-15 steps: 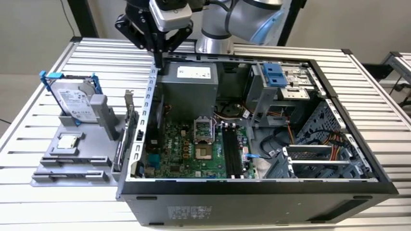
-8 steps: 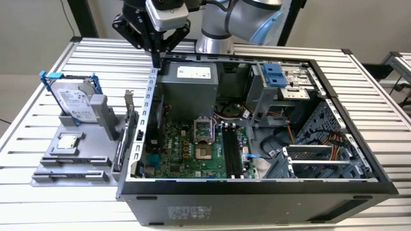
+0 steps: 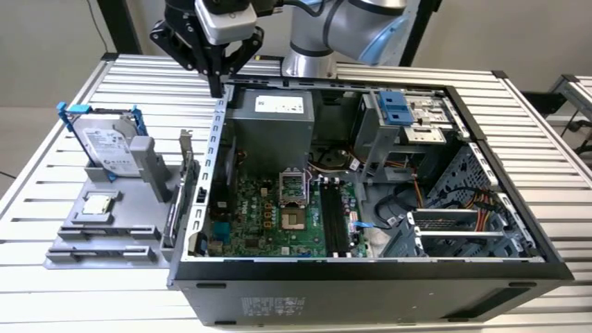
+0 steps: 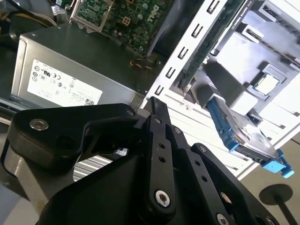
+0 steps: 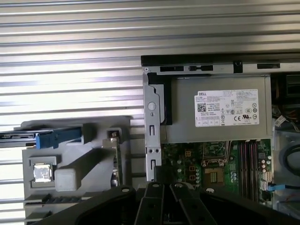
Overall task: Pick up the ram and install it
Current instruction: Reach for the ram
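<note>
The ram [image 3: 173, 208] is a slim dark stick standing on edge in the grey holder [image 3: 102, 239], beside the open computer case [image 3: 370, 267], on the exterior view's left. It shows as a narrow green strip [image 4: 202, 54] in the second wrist view and edge-on [image 5: 115, 157] in the first wrist view. My gripper [image 3: 218, 88] hangs high above the case's far corner, near the power supply [image 3: 273, 121], well away from the ram. Its fingers [image 5: 157, 199] are shut with nothing between them. The black memory slots [image 3: 337, 215] on the green motherboard hold no stick.
The holder also carries a silver hard drive in a blue frame [image 3: 102, 142] and a small square processor chip [image 3: 96, 205]. Cables and a drive cage [image 3: 407, 114] crowd the case on the exterior view's right. Everything rests on a slatted metal table [image 3: 55, 291].
</note>
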Motion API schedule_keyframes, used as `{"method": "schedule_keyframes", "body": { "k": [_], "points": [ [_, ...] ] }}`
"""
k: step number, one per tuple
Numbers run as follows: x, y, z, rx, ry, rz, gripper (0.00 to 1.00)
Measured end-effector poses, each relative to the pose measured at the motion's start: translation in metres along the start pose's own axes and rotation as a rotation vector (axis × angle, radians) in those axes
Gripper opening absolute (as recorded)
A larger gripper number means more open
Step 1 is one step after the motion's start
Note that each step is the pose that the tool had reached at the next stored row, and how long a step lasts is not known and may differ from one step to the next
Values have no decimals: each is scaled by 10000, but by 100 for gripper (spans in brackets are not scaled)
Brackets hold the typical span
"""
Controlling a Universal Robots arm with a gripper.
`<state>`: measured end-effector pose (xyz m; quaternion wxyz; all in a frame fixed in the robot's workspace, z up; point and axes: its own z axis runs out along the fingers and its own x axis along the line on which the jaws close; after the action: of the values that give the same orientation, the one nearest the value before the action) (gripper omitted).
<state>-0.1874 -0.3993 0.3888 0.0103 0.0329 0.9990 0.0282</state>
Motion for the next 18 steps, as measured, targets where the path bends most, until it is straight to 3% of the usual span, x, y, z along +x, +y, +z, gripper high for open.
{"method": "schedule_keyframes", "body": {
  "k": [18],
  "points": [
    [287, -19, -7, 0, 1, -10, 0]
  ]
}}
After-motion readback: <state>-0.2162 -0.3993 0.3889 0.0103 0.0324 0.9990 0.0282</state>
